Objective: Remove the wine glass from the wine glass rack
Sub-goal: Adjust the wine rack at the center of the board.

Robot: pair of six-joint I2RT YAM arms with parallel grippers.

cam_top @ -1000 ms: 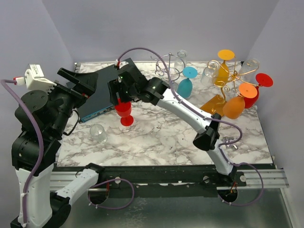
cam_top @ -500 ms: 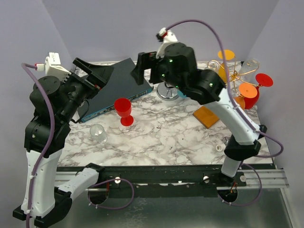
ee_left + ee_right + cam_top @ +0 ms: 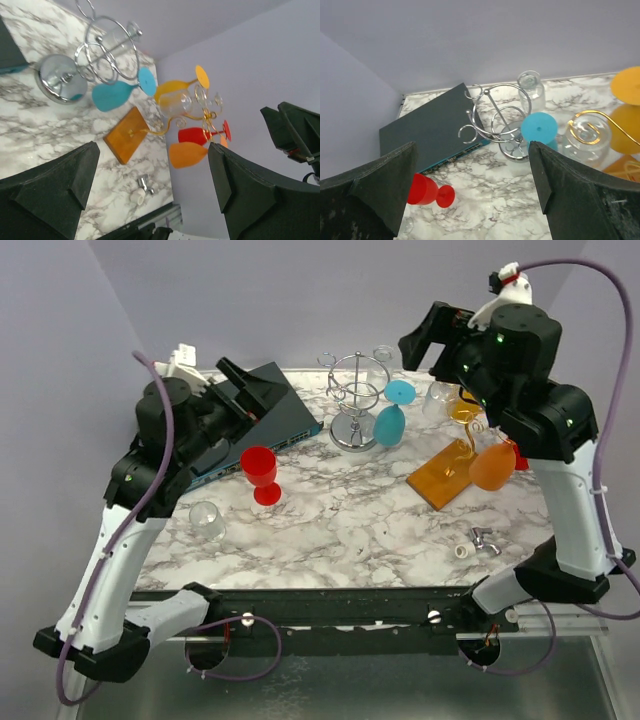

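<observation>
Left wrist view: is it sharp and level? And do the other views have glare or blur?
Left wrist: sharp but tilted, the table rising along the left; bright reflections on the chrome rack. Right wrist: nearly level, sharp, dark fingers filling both lower corners. Top: even light, soft shadows, no blur.

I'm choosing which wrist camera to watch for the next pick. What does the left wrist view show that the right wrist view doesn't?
Only the left wrist view: the orange glass and the hanging red glass on the gold rack, plus a small metal fitting on the table. Only the right wrist view: the standing red glass. Both: the silver rack, the blue glass and the yellow glass.
</observation>
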